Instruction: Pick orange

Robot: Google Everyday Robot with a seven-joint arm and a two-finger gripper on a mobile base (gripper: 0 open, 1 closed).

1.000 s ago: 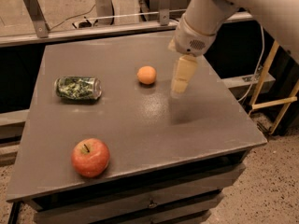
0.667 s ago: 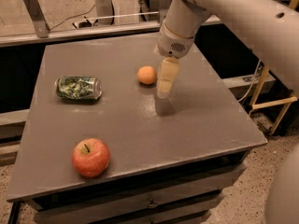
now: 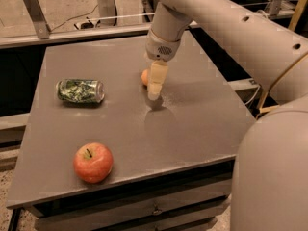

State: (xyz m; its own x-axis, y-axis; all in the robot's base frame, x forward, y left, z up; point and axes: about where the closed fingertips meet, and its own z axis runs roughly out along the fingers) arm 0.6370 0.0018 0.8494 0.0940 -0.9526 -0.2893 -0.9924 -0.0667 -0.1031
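Three things sit on the grey table (image 3: 202,124) as I watch from my end: a can, an apple and the orange. Taking the table's middle as the dial, with 12 at the far edge, the orange (image 3: 144,77) lies at about 12 o'clock, resting on the surface. Only its left part shows, because the gripper stands in front of the rest. The green-patterned can (image 3: 80,90) lies on its side at 10 o'clock, well apart from the orange. The red apple (image 3: 93,162) sits upright at 7 o'clock, near the front edge, stem up, clearly bigger than the orange.

The arm (image 3: 231,23) reaches in from 2 o'clock and bends down over the far half of the table. The gripper (image 3: 154,95) points almost straight down, its tip low over the surface, just at the orange's 4 o'clock side. From this angle it reads as one pale block, so I cannot tell how wide it stands, nor whether it touches the fruit. Nothing is lifted. A soft shadow (image 3: 160,117) falls on the table at the gripper's 6 o'clock
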